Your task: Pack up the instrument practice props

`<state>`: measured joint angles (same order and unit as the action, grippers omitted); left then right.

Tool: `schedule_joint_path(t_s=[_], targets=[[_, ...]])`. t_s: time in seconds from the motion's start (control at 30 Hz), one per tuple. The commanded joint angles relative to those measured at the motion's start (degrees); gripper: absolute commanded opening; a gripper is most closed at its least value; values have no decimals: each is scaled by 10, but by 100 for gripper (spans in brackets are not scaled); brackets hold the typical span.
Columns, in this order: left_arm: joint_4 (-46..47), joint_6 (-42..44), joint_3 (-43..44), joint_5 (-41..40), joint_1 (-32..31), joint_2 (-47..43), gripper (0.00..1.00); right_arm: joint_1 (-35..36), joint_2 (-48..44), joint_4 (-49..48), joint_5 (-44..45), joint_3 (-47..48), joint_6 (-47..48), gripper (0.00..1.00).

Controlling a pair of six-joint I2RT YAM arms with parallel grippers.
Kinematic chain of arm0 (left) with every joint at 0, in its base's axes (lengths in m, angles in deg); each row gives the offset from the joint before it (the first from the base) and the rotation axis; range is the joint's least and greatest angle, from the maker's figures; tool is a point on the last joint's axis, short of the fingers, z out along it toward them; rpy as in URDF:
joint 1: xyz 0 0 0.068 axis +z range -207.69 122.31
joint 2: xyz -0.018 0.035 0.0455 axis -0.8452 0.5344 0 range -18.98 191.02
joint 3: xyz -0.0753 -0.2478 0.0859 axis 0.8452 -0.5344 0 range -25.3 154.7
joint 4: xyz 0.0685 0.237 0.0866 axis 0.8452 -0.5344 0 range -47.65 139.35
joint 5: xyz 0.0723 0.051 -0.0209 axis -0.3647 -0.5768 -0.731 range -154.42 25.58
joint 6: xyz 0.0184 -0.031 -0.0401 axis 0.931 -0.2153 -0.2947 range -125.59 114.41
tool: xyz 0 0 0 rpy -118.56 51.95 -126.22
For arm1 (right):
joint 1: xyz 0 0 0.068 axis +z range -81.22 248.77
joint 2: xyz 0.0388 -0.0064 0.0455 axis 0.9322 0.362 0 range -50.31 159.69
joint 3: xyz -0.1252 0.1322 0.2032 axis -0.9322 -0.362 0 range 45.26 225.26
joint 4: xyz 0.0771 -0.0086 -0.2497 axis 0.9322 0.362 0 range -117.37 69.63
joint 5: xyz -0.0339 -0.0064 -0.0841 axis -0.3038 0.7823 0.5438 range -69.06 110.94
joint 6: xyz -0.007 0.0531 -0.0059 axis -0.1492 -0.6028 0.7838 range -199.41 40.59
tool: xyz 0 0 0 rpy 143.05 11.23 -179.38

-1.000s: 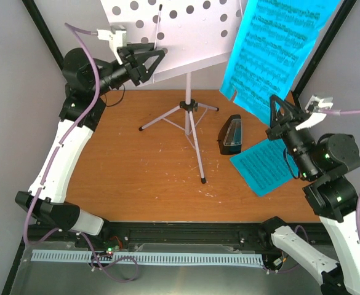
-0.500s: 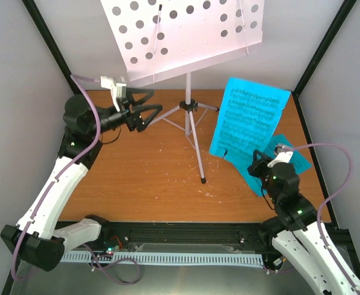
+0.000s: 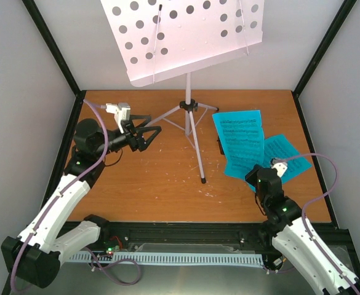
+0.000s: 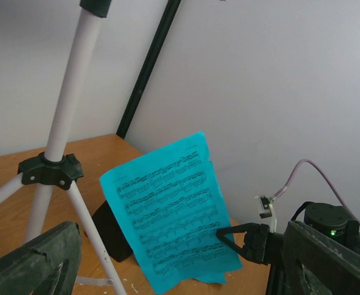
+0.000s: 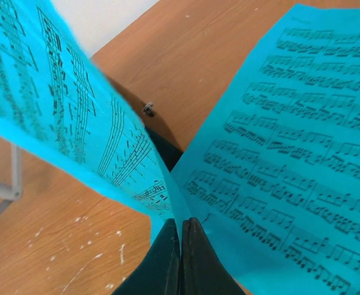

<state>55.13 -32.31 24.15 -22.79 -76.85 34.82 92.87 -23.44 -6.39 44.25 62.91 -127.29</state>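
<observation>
**Sheet music lifted off the table.** The right gripper pinches the lower corner of a cyan sheet of printed music. Its two black fingers are pressed flat together on the thin paper. The sheet rises upright and curls slightly above the right side of the table.

A second cyan page lies flat on the wood just right of it, its edge reaching to the gripper's fingers. The raised sheet stands in front of the small black metronome. Only a dark wedge of the metronome shows on the table, near the right leg of the stand.

The white music stand stands upright at the far middle. Three thin tubular legs splay from a black collar. Its broad desk, a white sheet punched with round holes, tilts back over the table.

The left gripper hangs in the air left of the tripod. Its angular black jaws are spread wide and hold nothing, a little apart from the nearest leg.

The tabletop is orange-brown wood grain, flecked with white scuffs around the stand's near leg. Pale grey walls and black frame posts close in the left, right and far sides.
</observation>
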Motion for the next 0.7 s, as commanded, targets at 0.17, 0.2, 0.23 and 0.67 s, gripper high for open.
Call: schedule_joint_path(t_s=[0.17, 0.2, 0.23, 0.67], targets=[[9, -18, 3, 6, -3, 25, 90, -90, 49, -80, 0, 45, 30, 3], [10, -19, 1, 6, -2, 25, 90, -116, 52, -86, -23, 44, 21, 3], [11, -20, -1, 6, -3, 26, 90, -143, 54, -91, -50, 40, 10, 3], [9, -16, -9, 1, -3, 32, 90, -221, 45, -66, -107, -2, -79, 3]])
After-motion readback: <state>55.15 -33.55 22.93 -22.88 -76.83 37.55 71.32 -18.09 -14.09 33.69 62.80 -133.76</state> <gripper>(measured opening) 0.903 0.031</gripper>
